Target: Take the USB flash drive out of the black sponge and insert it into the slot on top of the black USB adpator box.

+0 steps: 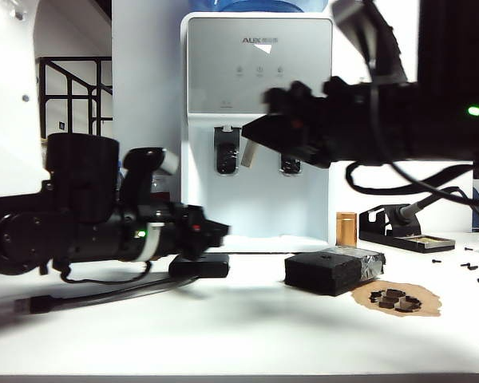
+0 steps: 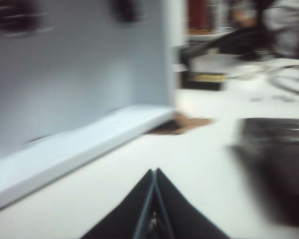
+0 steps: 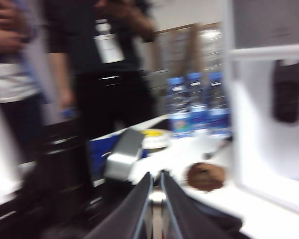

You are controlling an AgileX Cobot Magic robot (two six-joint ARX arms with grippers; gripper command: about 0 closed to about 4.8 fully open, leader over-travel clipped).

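The right gripper (image 3: 156, 199) hangs high above the worktop (image 1: 247, 327), jaws pinched on the USB flash drive (image 3: 157, 196); its wrist view and the exterior view show that silver. The left gripper (image 2: 154, 199), jaws closed and empty, sits low just above the black USB adpator box (image 1: 199, 265), the black sponge (image 1: 333, 271) well beside it

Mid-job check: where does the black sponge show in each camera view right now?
Exterior view: the black sponge lies on the table right of centre, before the water dispenser.
Left wrist view: a blurred dark block beyond the shut left gripper, likely the sponge.
Right wrist view: not in it.
Shared landmark: the dispenser's white body.
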